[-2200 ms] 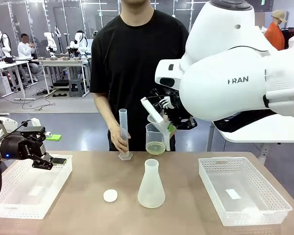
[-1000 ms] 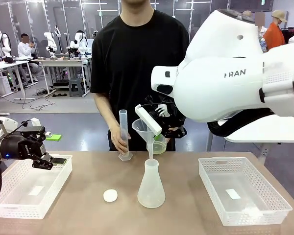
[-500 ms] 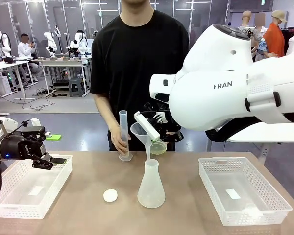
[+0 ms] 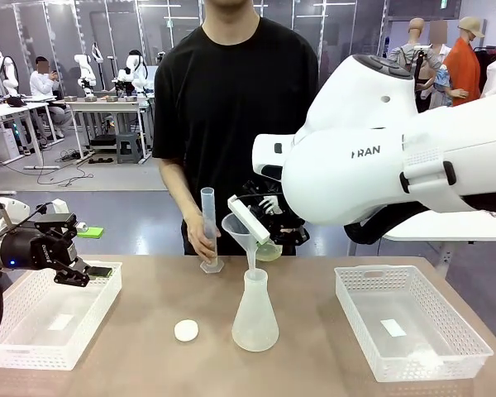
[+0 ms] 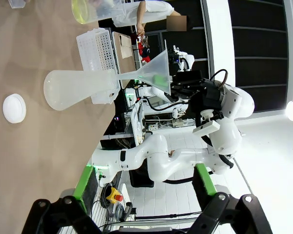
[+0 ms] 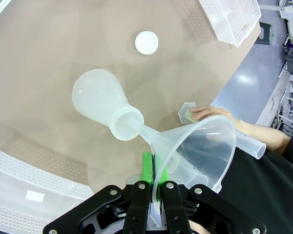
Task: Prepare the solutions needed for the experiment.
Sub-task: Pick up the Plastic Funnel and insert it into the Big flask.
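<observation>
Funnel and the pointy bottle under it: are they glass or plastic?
The funnel is probably plastic. It is see-through and smooth, with a soft shine and a slightly milky rim, not a hard glass sparkle. The flask, your pointy bottle, is probably plastic too. It looks frosted and cloudy white, so you can barely see through it. Looks alone cannot fully rule out glass.

You've got the clear plastic beaker of pale yellow-green liquid [image 4: 269,251] mostly hidden behind the translucent plastic funnel [image 4: 240,227]; what's holding it up, you can't tell.
</observation>
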### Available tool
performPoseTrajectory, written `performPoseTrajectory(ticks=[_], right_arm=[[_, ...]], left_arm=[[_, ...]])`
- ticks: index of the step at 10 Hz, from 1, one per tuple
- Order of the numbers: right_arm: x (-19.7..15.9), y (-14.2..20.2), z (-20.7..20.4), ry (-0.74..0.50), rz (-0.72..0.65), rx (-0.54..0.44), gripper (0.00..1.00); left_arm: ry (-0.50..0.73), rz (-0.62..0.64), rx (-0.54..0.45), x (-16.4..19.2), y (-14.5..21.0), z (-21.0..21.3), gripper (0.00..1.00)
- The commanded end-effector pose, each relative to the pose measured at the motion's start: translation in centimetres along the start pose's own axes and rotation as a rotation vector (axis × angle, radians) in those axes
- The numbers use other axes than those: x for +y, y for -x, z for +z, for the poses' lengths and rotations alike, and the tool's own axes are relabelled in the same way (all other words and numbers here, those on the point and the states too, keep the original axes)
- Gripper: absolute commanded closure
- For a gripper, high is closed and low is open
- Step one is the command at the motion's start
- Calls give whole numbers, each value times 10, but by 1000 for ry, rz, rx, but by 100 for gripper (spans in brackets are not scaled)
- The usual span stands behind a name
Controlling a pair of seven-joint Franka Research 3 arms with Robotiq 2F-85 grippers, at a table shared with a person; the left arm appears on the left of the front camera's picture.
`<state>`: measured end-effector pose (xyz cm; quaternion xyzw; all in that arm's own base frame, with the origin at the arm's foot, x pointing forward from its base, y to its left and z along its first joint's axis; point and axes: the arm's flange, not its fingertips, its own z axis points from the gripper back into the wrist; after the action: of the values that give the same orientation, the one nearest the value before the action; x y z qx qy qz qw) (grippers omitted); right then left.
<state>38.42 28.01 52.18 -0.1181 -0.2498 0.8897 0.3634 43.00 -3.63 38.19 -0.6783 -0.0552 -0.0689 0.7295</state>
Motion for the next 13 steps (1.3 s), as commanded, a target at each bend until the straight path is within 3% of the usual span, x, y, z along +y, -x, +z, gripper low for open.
performPoseTrajectory(ticks=[1,13], right_arm=[[10,9,-8,42,26,-21,96],[30,19,-47,9,6,-43,96]], left_arm=[[11,-11,-9,-2,-1,-1,0],[11,-11,-9,-2,-1,-1,0]])
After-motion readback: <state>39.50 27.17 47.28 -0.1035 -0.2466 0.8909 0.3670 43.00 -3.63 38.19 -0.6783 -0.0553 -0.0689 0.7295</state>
